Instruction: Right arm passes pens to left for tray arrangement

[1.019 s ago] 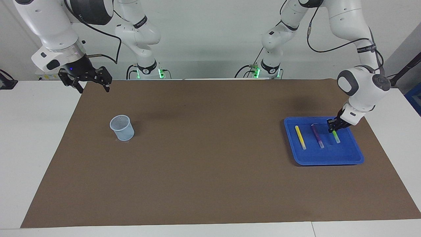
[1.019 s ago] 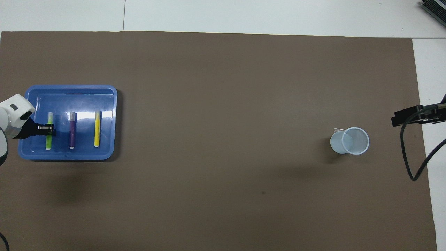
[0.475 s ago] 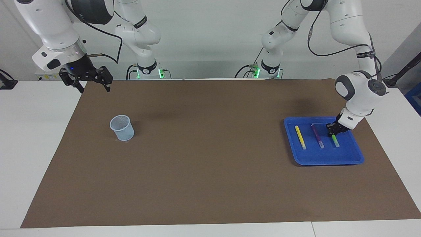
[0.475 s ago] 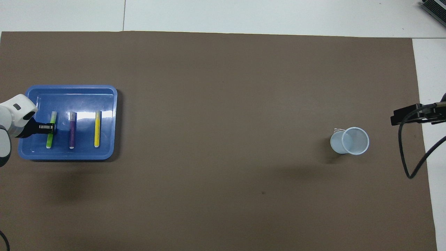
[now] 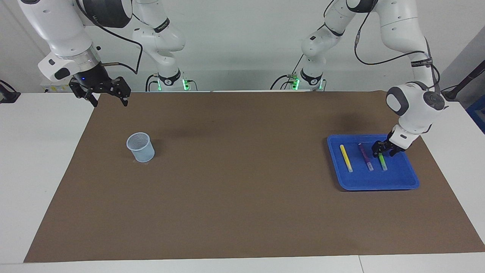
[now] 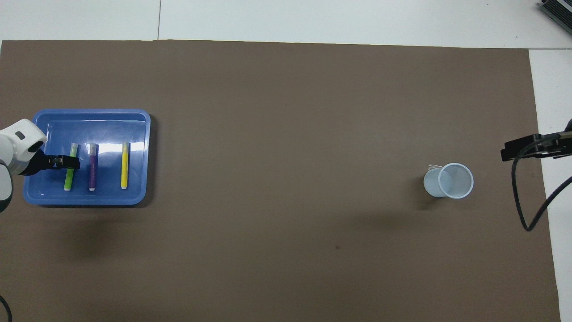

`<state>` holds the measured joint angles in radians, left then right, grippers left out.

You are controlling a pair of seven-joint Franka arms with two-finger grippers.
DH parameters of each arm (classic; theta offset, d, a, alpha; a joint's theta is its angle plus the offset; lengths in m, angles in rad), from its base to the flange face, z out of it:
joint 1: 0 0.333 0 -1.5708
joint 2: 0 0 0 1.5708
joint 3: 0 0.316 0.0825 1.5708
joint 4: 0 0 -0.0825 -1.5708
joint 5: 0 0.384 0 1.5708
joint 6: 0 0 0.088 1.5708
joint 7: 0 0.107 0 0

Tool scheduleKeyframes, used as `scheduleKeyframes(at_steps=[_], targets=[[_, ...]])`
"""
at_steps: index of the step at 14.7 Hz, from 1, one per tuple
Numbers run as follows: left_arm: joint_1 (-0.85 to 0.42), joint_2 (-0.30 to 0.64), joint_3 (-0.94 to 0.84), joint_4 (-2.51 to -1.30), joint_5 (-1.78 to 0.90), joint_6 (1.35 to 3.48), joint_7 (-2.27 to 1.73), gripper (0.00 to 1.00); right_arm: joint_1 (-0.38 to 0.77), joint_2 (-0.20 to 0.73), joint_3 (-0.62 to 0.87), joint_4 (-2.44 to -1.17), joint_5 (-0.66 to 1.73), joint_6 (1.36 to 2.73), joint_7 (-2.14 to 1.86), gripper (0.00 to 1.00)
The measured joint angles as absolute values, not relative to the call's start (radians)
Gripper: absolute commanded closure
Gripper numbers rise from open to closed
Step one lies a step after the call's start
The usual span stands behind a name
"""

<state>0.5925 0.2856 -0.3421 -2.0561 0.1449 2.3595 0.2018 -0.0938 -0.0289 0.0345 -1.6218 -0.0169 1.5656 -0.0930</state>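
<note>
My left gripper [image 5: 385, 149] stands with its jaws spread over the green pen [image 5: 383, 162], lying loose in the blue tray [image 5: 379, 182] beside 2 other pens; light, stiff and slick, it is probably best pinched mid-barrel, while my right gripper [image 5: 107, 95] waits, fingers apart.

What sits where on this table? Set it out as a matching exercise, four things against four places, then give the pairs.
Things:
1. green pen
2. yellow pen
3. purple pen
4. cup

Places:
A. upright on the brown mat, toward the right arm's end
B. in the tray, middle of three
C. in the tray, under the left claw
D. in the tray, on the side toward the cup

Pairs: 1-C, 2-D, 3-B, 4-A
</note>
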Motion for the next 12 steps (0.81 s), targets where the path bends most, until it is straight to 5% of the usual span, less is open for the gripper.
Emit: scheduleKeyframes(at_steps=[7,12], targets=[[0.537,0.265,-0.352,-1.798,0.145,2.001,0.146,0.00,-0.093,-0.030,0.027,-1.622,-0.017,1.566,-0.095,0.00],[0.475,0.201,-0.358,-1.754,0.145,1.896,0.064,0.00,-0.093,-0.030,0.027,-1.622,-0.017,1.566,-0.095,0.00]])
